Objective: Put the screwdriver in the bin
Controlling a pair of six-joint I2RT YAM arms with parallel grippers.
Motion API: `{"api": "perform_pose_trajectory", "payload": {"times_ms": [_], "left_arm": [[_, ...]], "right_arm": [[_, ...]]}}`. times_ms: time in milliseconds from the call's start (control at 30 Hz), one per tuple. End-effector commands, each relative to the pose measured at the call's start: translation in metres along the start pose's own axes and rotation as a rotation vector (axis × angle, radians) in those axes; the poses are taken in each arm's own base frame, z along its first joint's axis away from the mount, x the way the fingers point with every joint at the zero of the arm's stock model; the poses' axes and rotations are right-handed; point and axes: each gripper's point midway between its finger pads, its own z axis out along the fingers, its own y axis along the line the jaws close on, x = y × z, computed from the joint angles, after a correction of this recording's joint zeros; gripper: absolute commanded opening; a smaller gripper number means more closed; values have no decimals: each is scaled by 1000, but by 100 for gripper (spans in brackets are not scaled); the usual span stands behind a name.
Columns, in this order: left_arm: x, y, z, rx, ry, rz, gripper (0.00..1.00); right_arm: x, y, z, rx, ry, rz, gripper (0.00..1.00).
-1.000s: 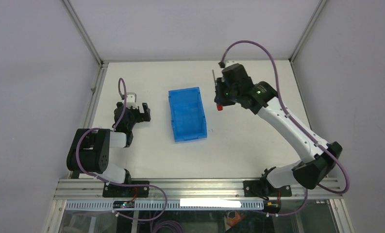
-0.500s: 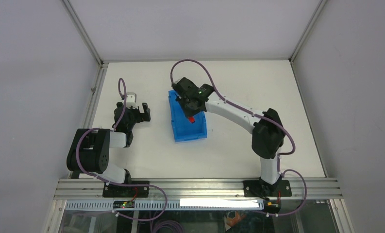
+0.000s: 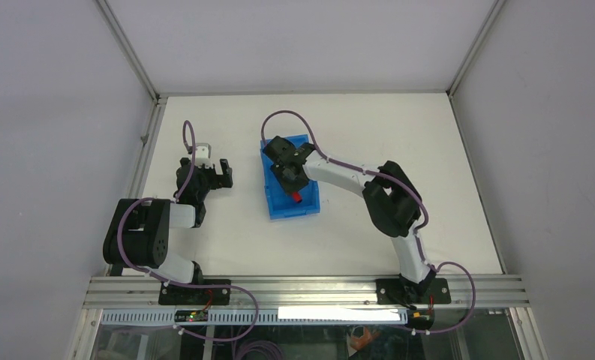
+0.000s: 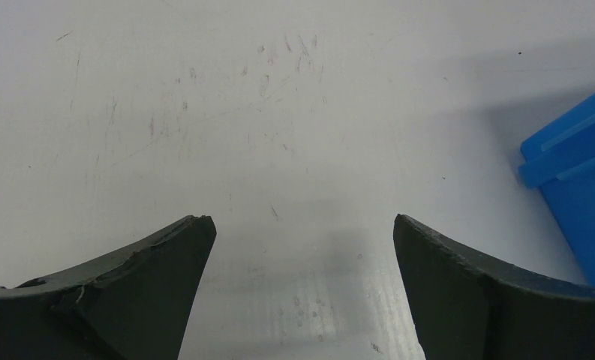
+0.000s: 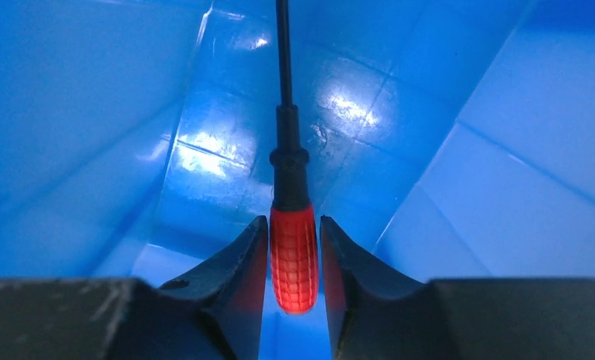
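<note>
Letting go of the screwdriver's red handle, the right gripper (image 5: 293,223) sits down inside the bin (image 5: 76,112). We see both fingers (image 5: 241,259) on either side of the handle, starting to open. In the right wrist view the thin black shaft runs from the handle straight toward 12 o'clock, over the bin's ribbed blue floor, with blue walls at 9 and 3 o'clock. We cannot tell whether the tip or the handle touches the floor.

From the top view the bin (image 3: 267,184) lies near the middle of the table (image 3: 399,127). The right gripper (image 3: 293,187) is inside its walls, toward the 6 o'clock half. The red end of the screwdriver (image 3: 297,199) pokes out at about 5 o'clock of the gripper, within the bin outline.

The left gripper (image 3: 216,171) is at 9 o'clock of the bin, well apart from it. In its wrist view we see the left gripper (image 4: 302,225) with fingers (image 4: 159,262) spread wide, nothing between them, only scuffed white table (image 4: 279,97) below. A corner of the bin (image 4: 572,172) shows at the 3 o'clock edge of that view.
</note>
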Motion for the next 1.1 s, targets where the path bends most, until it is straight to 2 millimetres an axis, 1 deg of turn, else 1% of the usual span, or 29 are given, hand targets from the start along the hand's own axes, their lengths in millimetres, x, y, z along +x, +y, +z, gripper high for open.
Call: {"api": "perform_pose_trajectory", "payload": {"times_ms": [0,100,200,300,400,433,500,600,633,700,767,833,1067], "left_arm": [[-21,1,4,-5,-61,-12,99],[-21,1,4,-5,-62,-12,99],[-21,1,4,-5,-62,-12,99],[-21,1,4,-6,-61,-13,99],[-20,1,4,-6,-60,-13,99],[-20,1,4,-5,-60,-13,99],[-21,1,4,-6,-61,-13,99],[-21,1,4,-6,-61,-13,99],[-21,1,4,-6,-61,-13,99],[-20,1,4,-5,-60,-12,99],[-21,1,4,-5,-62,-12,99],[-21,1,4,-6,-61,-13,99],[-21,1,4,-6,-61,-13,99]], "right_arm": [[-10,4,6,-9,-38,36,37],[-13,5,1,-12,-51,40,44],[-25,4,-14,-14,-96,49,47],[-42,-4,-37,10,-158,59,50],[-61,-14,-70,45,-237,78,55],[-66,-18,-80,57,-259,86,58],[-72,-29,-100,90,-302,103,68],[-76,-47,-128,109,-351,139,85],[-73,-55,-132,112,-354,155,93],[-68,-74,-142,126,-365,196,99],[-57,-98,-150,156,-364,248,99],[-42,-127,-157,194,-358,310,99],[25,-233,-187,329,-347,524,99]]}}
